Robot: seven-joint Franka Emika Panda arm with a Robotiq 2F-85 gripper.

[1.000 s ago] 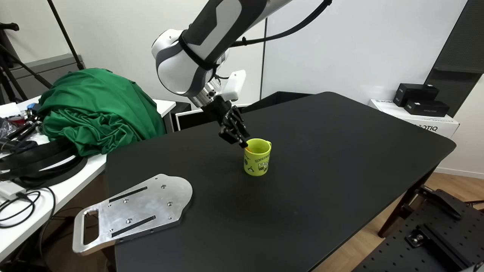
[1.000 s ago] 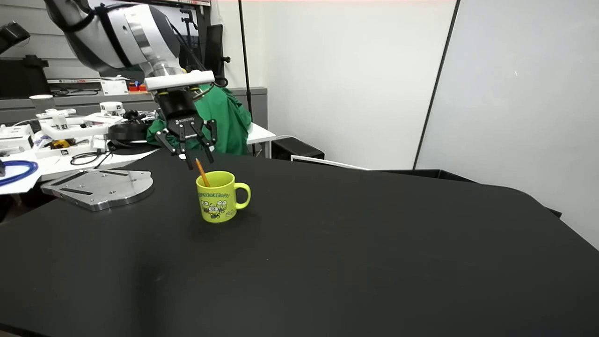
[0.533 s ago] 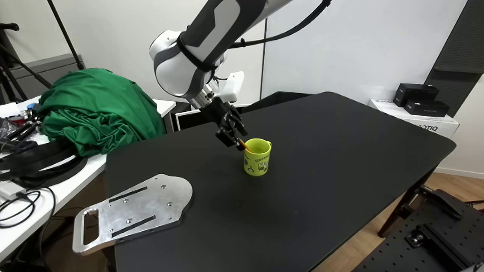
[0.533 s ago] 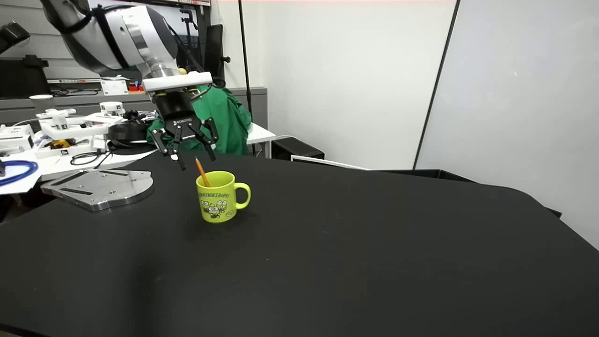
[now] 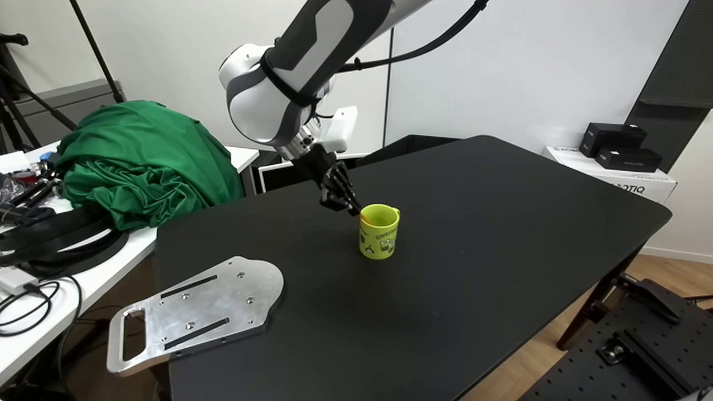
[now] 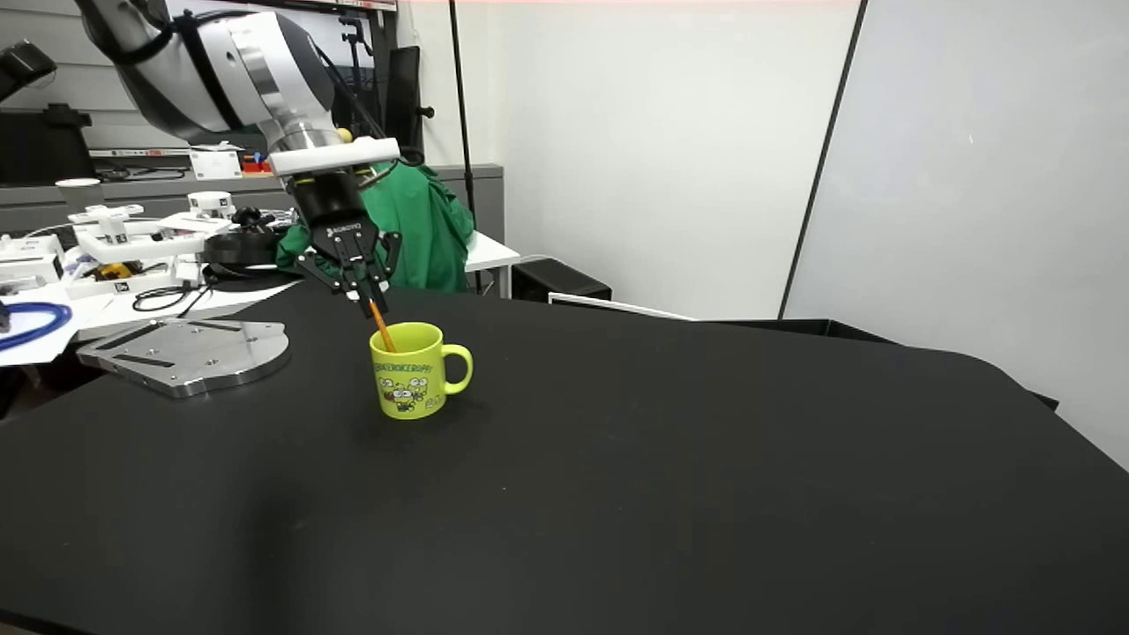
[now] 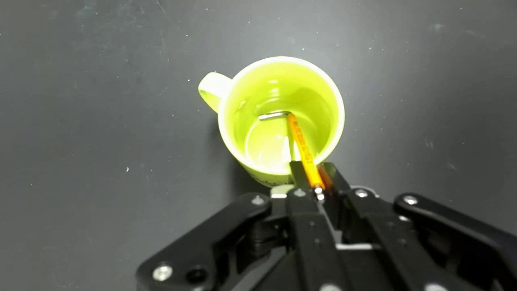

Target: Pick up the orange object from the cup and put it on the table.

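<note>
Evidently the orange pencil (image 7: 304,149) stands tilted inside the lime-green mug (image 6: 409,381), its upper end poking above the rim left of centre in an exterior view; in the wrist view it slants from near mid-frame down toward the lower right and ends inside the Robotiq gripper (image 7: 316,174). Its fingers are at that upper end, one on each side, though whether they are clamped on it yet, and how firmly, I cannot tell. The pencil should be light and stiff, hard to crush, with a smooth, possibly slick coat, so it may swivel between the pads if pulled crooked. A hold lower on the shaft, nearer the rim, would probably resist twisting better, yet this one seems fit for a straight lift along its lean. A silvery strip (image 7: 274,116) lies by the pencil's lower end, just above mid-frame in the wrist view; whether the two are joined I cannot tell. Presumably the next move once the hold is firm is to clear the rim, then lay it on the black tabletop (image 6: 706,467) that fills the lower frame in an exterior view
</note>
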